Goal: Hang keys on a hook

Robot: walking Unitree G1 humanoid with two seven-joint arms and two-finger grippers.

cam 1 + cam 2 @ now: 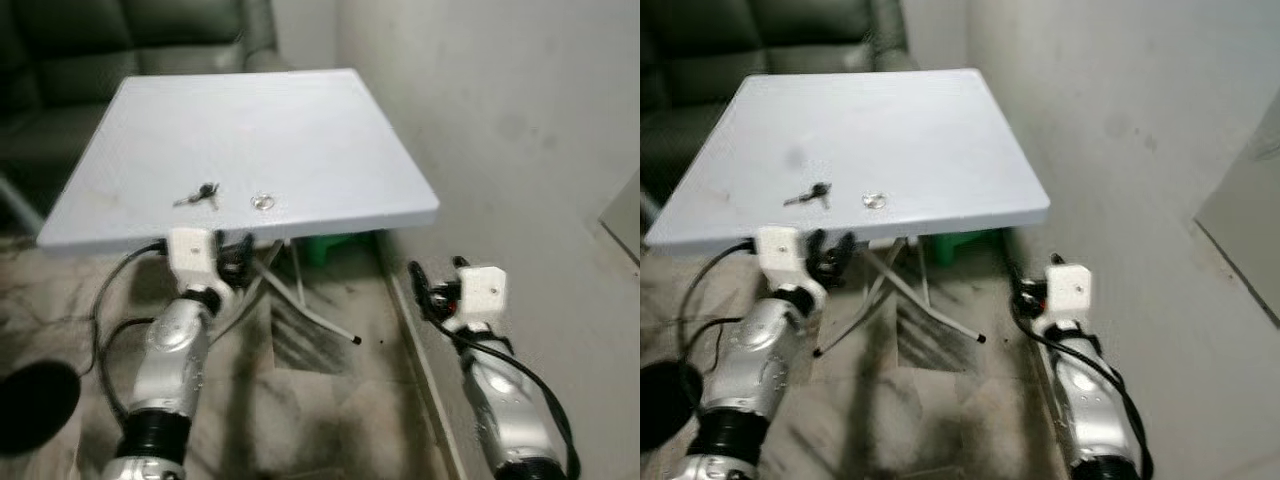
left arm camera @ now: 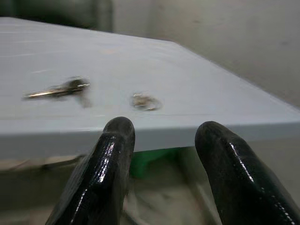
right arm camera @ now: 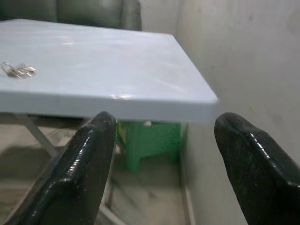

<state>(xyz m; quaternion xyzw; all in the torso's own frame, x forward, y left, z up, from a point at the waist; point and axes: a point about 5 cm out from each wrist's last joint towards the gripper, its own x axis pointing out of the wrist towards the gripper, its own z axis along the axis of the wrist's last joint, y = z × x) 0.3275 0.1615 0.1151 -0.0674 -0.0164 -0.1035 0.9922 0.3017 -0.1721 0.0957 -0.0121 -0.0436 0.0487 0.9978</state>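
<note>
Item: keys (image 1: 197,195), flat on white table (image 1: 300,120), near front edge, beside a small ring (image 1: 263,202). My left gripper (image 1: 233,258) hung unclenched a little higher than that edge; my right gripper (image 1: 436,283) was likewise spread, empty, by the wall. Recommended: stay above the tabletop, approach level, pinch the bunch squarely.

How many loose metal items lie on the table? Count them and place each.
2. The keys lie near the table's front edge, just ahead of the left hand. A small metal ring lies apart from them, on their right side. Nothing else seems hidden there.
</note>
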